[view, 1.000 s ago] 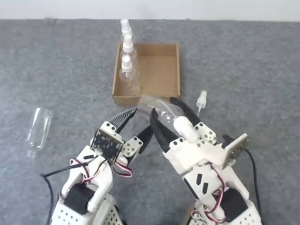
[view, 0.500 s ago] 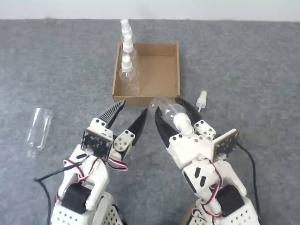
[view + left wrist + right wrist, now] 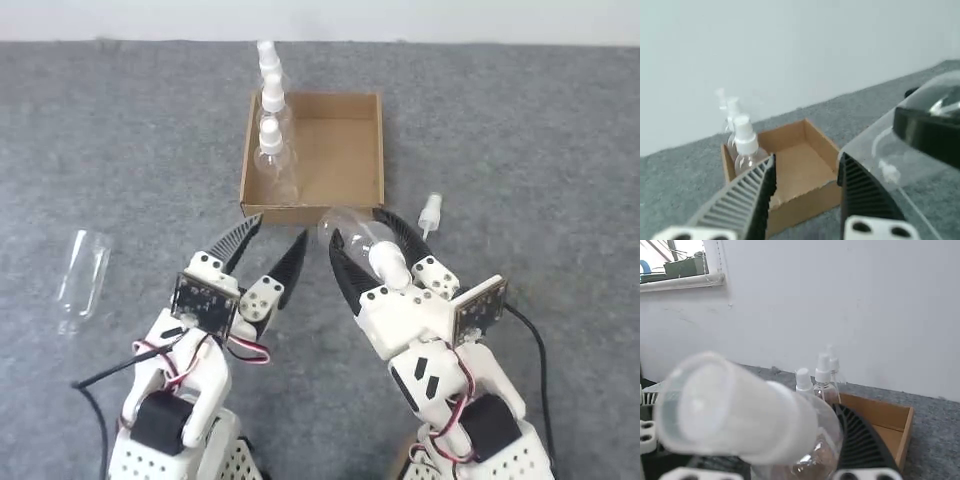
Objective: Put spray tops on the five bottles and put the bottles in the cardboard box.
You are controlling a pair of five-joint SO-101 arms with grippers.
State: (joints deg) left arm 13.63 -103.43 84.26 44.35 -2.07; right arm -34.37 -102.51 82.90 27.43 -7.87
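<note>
Soft, even light lies over the grey tabletop (image 3: 540,130), shadows are faint, and small glints sit on the clear bottle (image 3: 890,167).

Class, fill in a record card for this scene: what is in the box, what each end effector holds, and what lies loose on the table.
Box: three capped bottles standing in a row along its left wall, as the high view shows it
Left end effector: open, empty, in front of the box
Right end effector: shut on a fourth bottle with its top on
Loose on table: spray top right of the box; uncapped bottle lying far left
</note>
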